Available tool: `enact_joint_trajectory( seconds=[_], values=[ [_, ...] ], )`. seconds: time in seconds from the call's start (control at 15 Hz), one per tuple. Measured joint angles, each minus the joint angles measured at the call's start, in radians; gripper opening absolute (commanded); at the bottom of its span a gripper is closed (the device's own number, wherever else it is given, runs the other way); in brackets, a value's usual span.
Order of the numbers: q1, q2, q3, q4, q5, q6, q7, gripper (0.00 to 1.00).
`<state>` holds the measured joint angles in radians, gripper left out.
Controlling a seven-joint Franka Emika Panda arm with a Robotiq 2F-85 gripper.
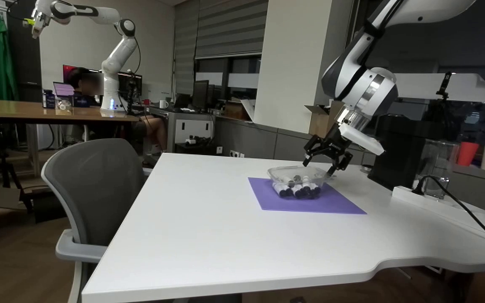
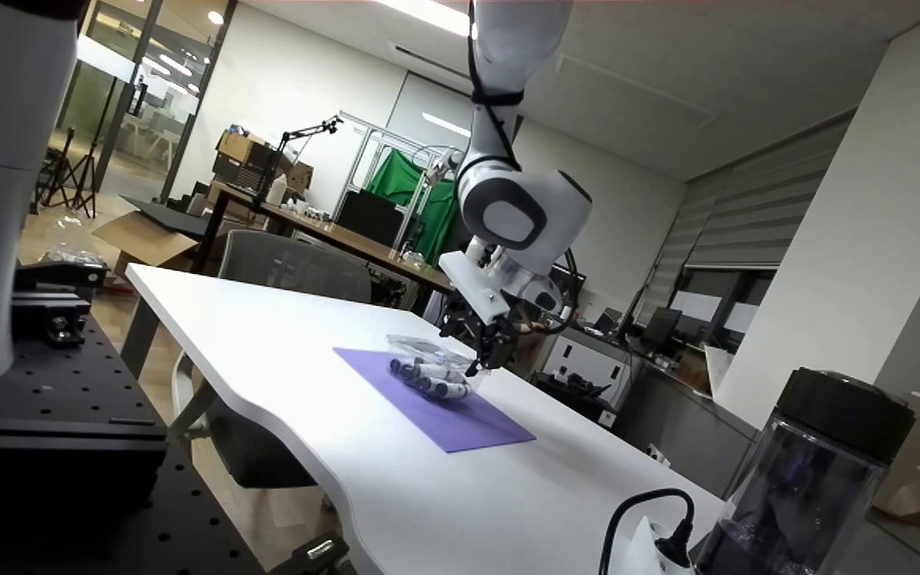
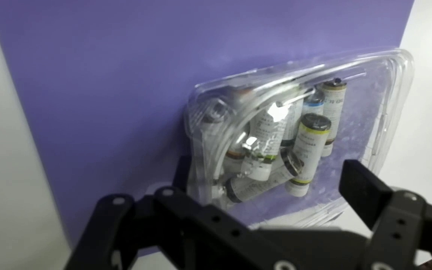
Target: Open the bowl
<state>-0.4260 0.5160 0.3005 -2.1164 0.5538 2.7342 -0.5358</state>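
At left in the wrist view, a strip of white table (image 3: 9,180) borders the purple mat (image 3: 99,93); next, the left finger (image 3: 183,174) of the gripper (image 3: 267,165) stands just beside the left wall of the bowl (image 3: 302,77), contact not discernible. The bowl, clear and holding small labelled bottles (image 3: 267,137), lies ahead of the fingertips and, in this projection, between them; it rests on the mat, its right part reaching past the mat's edge. Its longer axis appears to run left to right, rising slightly rightward, roughly parallel to a line joining the tips. The right finger (image 3: 364,191) overlaps the bowl's right part in projection; its height relative to the rim cannot be told. The fingers are spread wide and have hold of nothing visible. Glare obscures whether the bowl's top is sealed. Opening it would seem to turn on the left finger, apparently the closer-set of the pair, catching the edge; simply bringing the fingers together would more likely squeeze the wall and shift the bottles. In an exterior view, left to right: chair (image 1: 95,189), mat, bowl, gripper at the bowl's right end, and, well apart from it, the jug (image 1: 434,164) with the white strip (image 1: 438,210) and its black cord (image 1: 457,204). The last three stand away from the space between fingers and bowl.
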Motion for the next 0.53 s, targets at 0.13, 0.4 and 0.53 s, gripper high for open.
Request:
enact_joint_trajectory(
  seconds=[0.13, 0.4, 0.53],
  values=[
    [0.0, -0.003, -0.002, 0.0, 0.0, 0.0, 0.0, 1.0],
    [0.007, -0.002, -0.017, 0.0, -0.003, 0.0, 0.0, 1.0],
    [0.009, 0.0, -0.026, 0.0, -0.004, 0.0, 0.0, 1.0]
  ],
)
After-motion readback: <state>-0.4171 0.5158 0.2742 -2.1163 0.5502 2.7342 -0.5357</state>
